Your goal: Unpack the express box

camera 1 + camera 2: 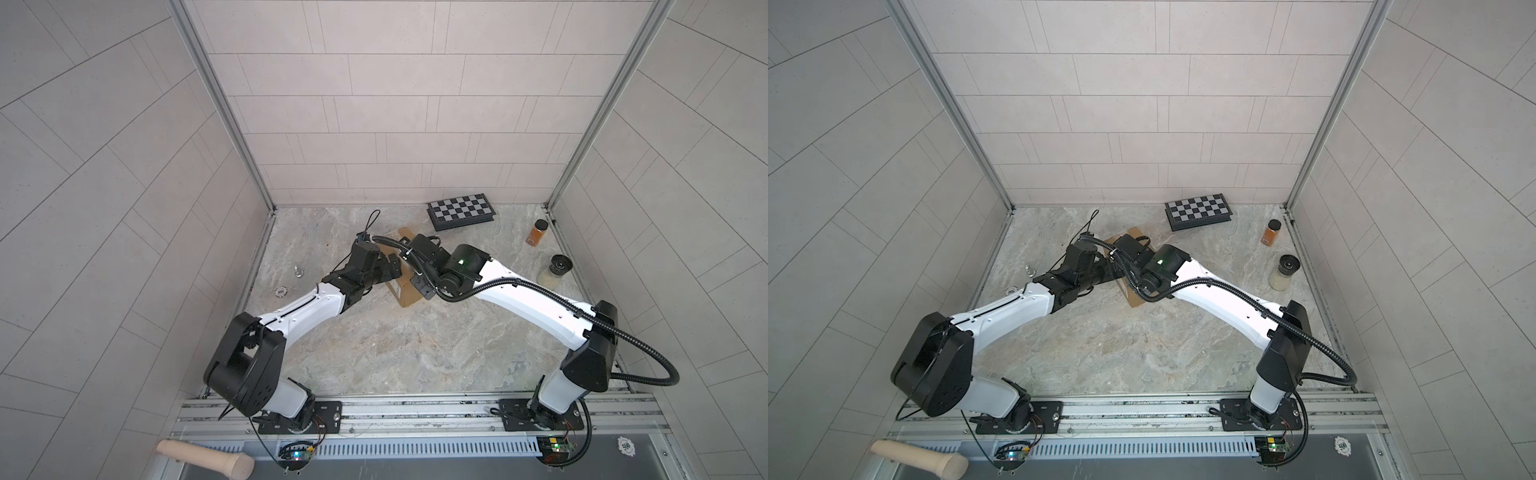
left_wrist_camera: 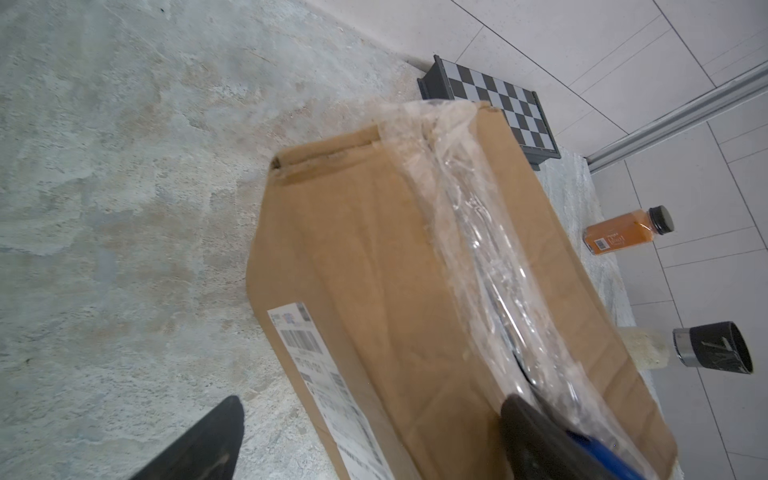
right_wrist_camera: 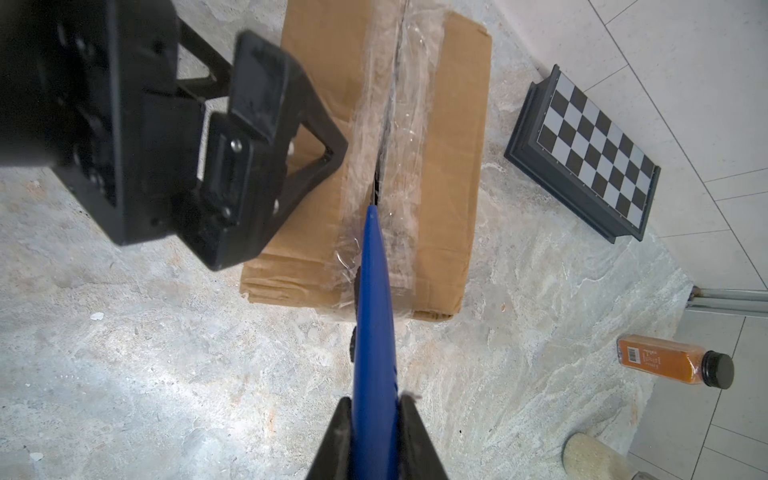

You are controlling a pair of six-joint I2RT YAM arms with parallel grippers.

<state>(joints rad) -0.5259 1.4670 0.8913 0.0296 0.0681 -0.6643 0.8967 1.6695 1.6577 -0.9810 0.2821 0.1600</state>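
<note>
Over table (image 3: 124,374), bending toward express box (image 3: 451,166), holding left claw (image 2: 372,399) wide, pinching blue tool (image 3: 374,316) in right claw (image 3: 376,400), tip hard to see.

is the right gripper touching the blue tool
Touching. The right wrist view shows the right gripper clamped on the blue tool, fingers against both sides.

Express box (image 1: 409,293) (image 1: 1133,296): small brown cardboard carton, approx cuboid, sitting flat on table (image 1: 374,353), just off centre twd 12 o'clock. Mostly hidden in both top views; one corner shows twd 12, another twd 6. Top flaps shut. Clear crinkly tape (image 2: 478,249) runs the full flap seam and wraps over both ends; a dark slit shows along part of the seam (image 3: 376,183). White printed label (image 2: 320,374) w/ barcode on side facing approx 8 o'clock. Cardboard creased, corners dented.
</note>
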